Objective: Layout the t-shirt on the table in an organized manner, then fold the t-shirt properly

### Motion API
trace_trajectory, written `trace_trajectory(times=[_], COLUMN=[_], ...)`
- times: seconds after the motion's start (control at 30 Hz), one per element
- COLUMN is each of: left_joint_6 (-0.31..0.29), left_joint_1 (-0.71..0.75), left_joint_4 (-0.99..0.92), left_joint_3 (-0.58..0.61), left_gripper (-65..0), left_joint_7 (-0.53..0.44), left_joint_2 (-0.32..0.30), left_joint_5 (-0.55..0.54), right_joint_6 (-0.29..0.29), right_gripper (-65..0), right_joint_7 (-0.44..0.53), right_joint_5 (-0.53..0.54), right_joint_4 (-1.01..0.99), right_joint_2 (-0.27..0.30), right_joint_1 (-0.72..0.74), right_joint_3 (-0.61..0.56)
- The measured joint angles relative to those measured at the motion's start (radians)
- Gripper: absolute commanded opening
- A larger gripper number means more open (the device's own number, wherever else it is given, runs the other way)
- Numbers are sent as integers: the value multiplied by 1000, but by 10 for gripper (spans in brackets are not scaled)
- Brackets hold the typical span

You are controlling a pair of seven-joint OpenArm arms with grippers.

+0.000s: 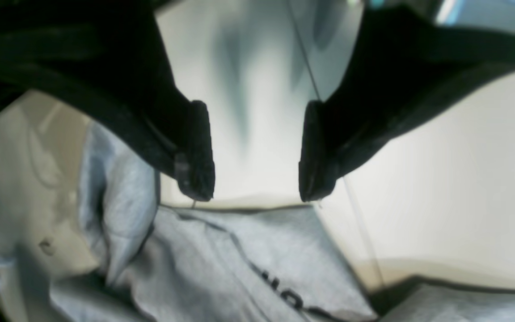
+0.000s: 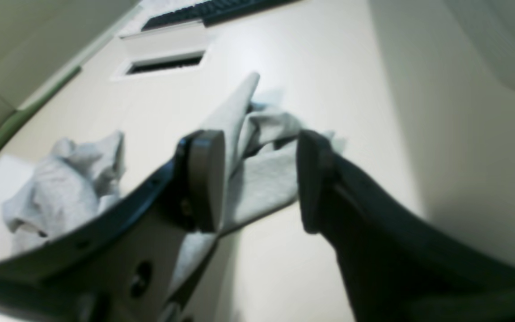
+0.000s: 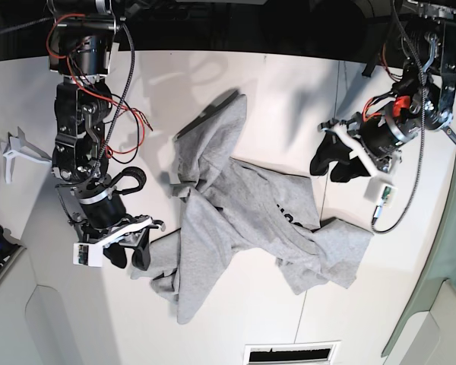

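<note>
The grey t-shirt (image 3: 243,220) lies crumpled and twisted across the middle of the white table (image 3: 235,319), black lettering partly showing. My right gripper (image 3: 129,255) stands open at the shirt's left edge. In the right wrist view a strip of the t-shirt (image 2: 67,190) lies on the table behind and between the spread jaws of the gripper (image 2: 257,183), ungripped. My left gripper (image 3: 328,169) hovers open to the right of the shirt, apart from it. In the left wrist view the gripper (image 1: 257,188) has only the table (image 1: 463,179) between its fingers, with the t-shirt (image 1: 239,259) just below.
A white bracket (image 3: 15,148) sits at the table's far left. A slotted vent (image 3: 289,353) is set into the near edge, also seen as the vent (image 2: 166,62) with a keyboard (image 2: 213,9) beyond. A grey-green panel (image 3: 448,289) borders the right side.
</note>
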Motion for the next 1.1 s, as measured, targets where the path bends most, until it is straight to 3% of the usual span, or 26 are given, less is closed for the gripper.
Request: trace_trajectory(times=[0.07, 0.17, 0.27, 0.33, 0.67, 1.1], left_joint_6=[29, 30, 34, 34, 34, 34], left_joint_1=[-74, -162, -247, -299, -434, -444], left_joint_4=[-91, -224, -325, -360, -597, -657], left_joint_3=[29, 46, 45, 44, 44, 43], left_gripper=[-312, -312, -312, -312, -312, -312], left_joint_7=[0, -6, -3, -8, -65, -85], left_joint_2=[32, 71, 95, 105, 145, 192], left_joint_5=[-6, 21, 22, 17, 48, 17], right_joint_6=[26, 116, 151, 153, 155, 155], right_gripper=[-385, -385, -385, -385, -385, -385], right_joint_7=[3, 5, 83, 129, 132, 132], right_joint_5=[0, 4, -1, 2, -9, -9], right_joint_4=[-129, -305, -404, -421, -422, -422], right_joint_2=[-5, -5, -19, -33, -47, -47], right_joint_1=[52, 96, 99, 93, 83, 82], right_joint_3=[-2, -2, -2, -2, -2, -2])
